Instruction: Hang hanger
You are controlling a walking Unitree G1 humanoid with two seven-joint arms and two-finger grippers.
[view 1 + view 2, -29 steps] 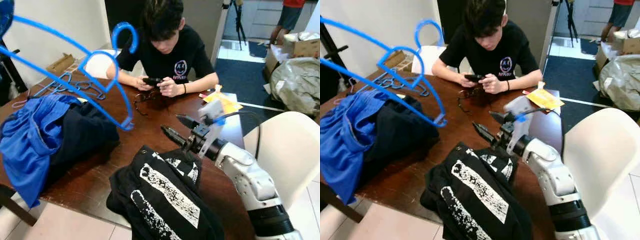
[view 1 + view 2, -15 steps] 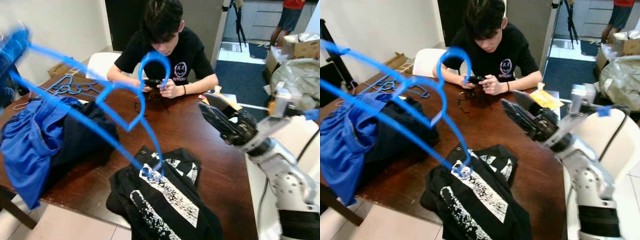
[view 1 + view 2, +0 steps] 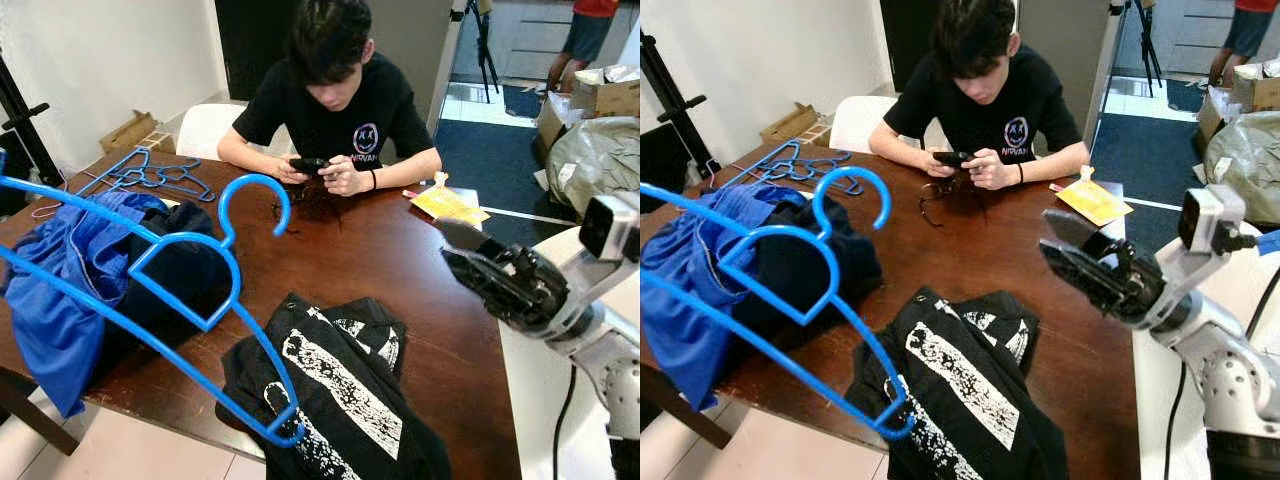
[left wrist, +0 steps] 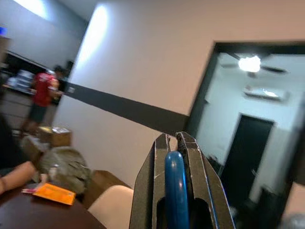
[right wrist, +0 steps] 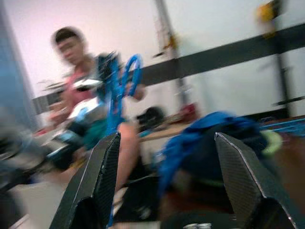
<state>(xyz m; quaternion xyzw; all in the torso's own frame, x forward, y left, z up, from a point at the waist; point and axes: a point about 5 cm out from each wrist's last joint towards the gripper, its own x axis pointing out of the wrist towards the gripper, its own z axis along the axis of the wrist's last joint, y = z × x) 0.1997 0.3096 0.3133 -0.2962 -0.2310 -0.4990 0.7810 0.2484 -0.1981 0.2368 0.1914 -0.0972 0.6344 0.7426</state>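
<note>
Above the table [image 3: 400, 270], left gripper [image 4: 177, 143] clamping blue hanger [image 3: 180, 300] flat, hook away; right gripper [image 5: 164, 167] fingers apart.

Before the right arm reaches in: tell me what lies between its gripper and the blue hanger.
Nothing solid. The right gripper, open, hovers over the table's right edge; the blue hanger, clamped in the left gripper, hangs across open air. The black printed shirt lies lower, flat on the table.

My hanger [image 3: 190, 320] has swung down and flattened out: its hook, up by the wall a second ago, now sits above the table [image 3: 340, 260], its far corner over the black shirt [image 3: 340, 390]. My right claw [image 3: 480, 270] has left the shirt's edge, risen and pulled back to the table's right side.
</note>
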